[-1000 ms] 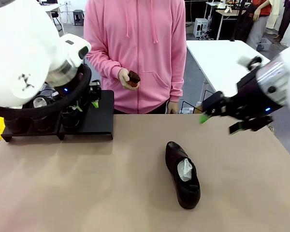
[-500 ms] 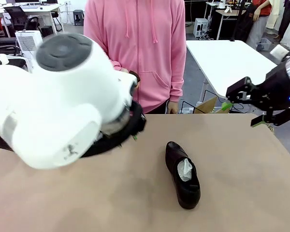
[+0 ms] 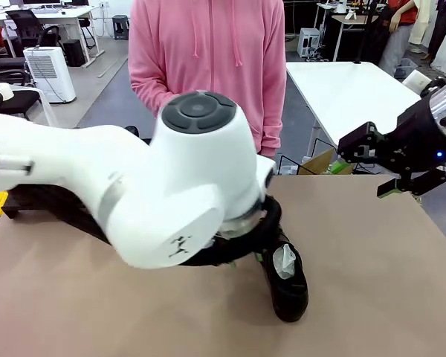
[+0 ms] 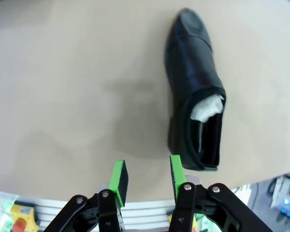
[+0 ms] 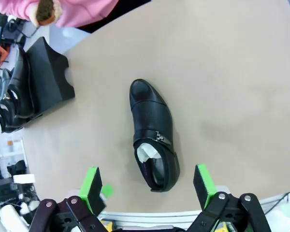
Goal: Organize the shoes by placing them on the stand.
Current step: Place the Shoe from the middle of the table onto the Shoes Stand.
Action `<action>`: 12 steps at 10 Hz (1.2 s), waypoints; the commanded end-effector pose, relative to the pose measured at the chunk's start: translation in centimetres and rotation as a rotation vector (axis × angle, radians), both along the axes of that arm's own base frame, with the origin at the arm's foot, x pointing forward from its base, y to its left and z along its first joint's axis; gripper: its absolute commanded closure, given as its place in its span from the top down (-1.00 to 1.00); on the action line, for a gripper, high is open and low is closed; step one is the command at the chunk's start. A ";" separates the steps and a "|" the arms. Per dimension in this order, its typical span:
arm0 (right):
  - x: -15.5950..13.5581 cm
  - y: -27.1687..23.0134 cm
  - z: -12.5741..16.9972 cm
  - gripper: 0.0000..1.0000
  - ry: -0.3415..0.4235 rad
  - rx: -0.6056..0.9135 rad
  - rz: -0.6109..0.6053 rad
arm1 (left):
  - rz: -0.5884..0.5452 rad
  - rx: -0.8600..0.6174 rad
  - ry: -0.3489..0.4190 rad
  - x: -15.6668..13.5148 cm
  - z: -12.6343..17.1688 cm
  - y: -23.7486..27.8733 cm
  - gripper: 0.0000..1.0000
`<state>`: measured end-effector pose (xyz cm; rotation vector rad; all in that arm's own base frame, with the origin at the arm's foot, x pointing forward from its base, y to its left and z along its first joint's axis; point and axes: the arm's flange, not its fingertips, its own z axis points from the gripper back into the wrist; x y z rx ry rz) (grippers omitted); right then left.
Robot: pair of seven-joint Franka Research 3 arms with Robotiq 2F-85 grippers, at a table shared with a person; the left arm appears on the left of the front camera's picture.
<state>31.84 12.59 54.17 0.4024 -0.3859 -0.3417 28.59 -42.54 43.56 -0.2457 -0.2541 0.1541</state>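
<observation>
Front view: shoe (image 3: 288, 282) lies on desk (image 3: 372, 297), part hidden behind left arm.

Left wrist view: left end effector (image 4: 146, 180) partly apart, empty, beside shoe's heel; misaligned descent could knock it.

Right wrist view: right end effector (image 5: 148, 187) wide apart; stand (image 5: 43, 77) left of shoe.
</observation>
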 end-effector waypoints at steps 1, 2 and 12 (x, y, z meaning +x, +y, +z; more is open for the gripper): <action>0.2 -0.4 0.0 1.00 -0.006 -0.002 0.021 | -0.065 -0.022 0.003 1.5 -0.9 -1.3 -0.03; 0.2 -0.4 0.0 1.00 -0.006 -0.002 0.021 | -0.080 -0.022 0.029 1.8 -1.8 -2.1 -0.03; 0.2 -0.4 0.0 1.00 -0.006 -0.002 0.021 | -0.102 0.015 -0.011 4.1 -6.4 -6.5 -0.03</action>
